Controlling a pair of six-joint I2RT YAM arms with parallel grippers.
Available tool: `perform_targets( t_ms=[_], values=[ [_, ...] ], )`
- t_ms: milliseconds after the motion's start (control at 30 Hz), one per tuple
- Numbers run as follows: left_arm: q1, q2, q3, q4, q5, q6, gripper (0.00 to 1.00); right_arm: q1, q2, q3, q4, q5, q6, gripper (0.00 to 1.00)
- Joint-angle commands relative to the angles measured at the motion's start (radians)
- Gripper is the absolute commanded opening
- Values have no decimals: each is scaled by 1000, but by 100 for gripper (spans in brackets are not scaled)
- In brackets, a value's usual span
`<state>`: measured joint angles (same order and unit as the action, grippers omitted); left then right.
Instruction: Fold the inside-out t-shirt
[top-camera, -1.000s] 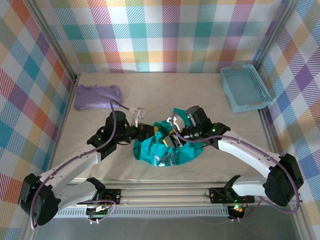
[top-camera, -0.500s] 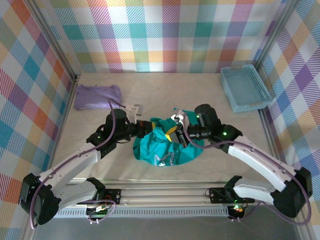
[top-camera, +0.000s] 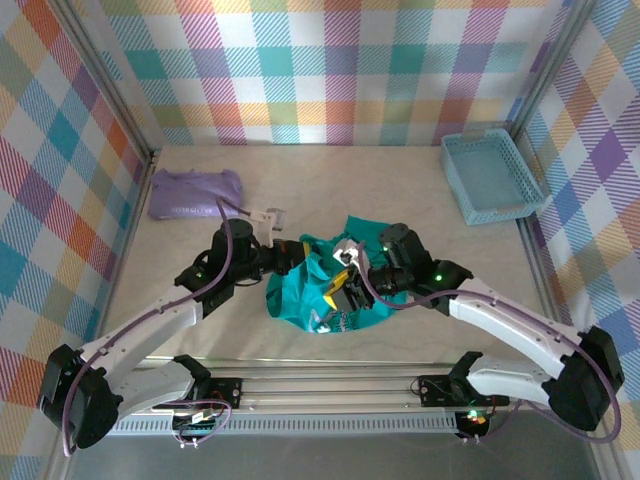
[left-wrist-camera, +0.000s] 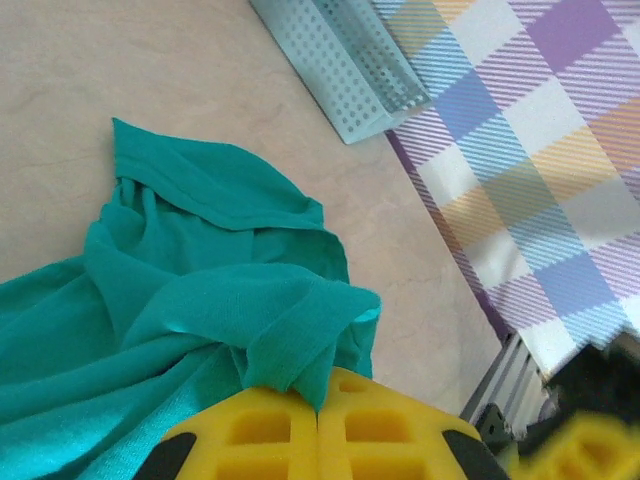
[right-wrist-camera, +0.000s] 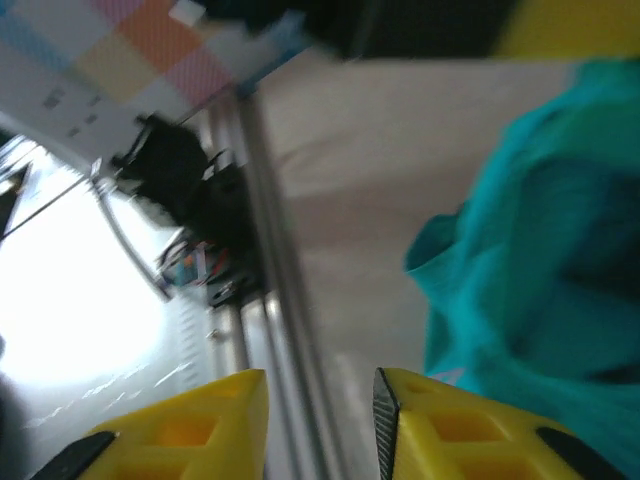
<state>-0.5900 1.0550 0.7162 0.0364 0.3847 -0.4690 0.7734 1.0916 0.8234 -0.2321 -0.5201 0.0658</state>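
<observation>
Fabric lies bunched near the middle of the surface, toward 6 o'clock: the inside-out t-shirt (top-camera: 296, 300), with the left end effector (left-wrist-camera: 318, 400) clenched on one fold and the right end effector (right-wrist-camera: 320, 405) released, nothing between its fingers. To spread it well, the right should probably take a second edge well apart from the left's, then both draw outward. The left wrist view shows the pinched fold and the light blue basket (left-wrist-camera: 345, 65) at 1 o'clock, while the blurred right wrist view shows the near rail (right-wrist-camera: 270, 230).
</observation>
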Motion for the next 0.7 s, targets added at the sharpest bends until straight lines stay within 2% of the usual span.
perform_targets(
  t_ms=[0,133,200,300,367,400,467,533,600,667],
  values=[
    [12,-55,-30,63,76,74,0,-29,-13,47,24,191,-18,41],
    [12,-72,-34,41,98,107,0,-45,56,80,33,237,-44,46],
    [12,-74,-35,43,109,112,0,-46,104,107,22,258,-63,53],
    [12,-76,-34,41,114,116,0,-45,178,147,20,222,-83,62],
    [12,-77,-36,40,124,124,0,-45,222,170,40,200,-77,61],
    [12,-78,-37,35,120,128,0,-46,237,180,43,193,-73,54],
    [12,-83,-36,11,86,138,0,-49,242,195,42,151,-69,29],
    [12,-92,-27,-41,-8,133,0,-69,216,184,46,63,-62,13],
    [13,-96,-10,-115,-178,117,0,-103,184,161,56,-68,-39,2],
    [12,-82,15,-182,-307,111,1,-125,159,138,84,-191,3,0]
  ],
)
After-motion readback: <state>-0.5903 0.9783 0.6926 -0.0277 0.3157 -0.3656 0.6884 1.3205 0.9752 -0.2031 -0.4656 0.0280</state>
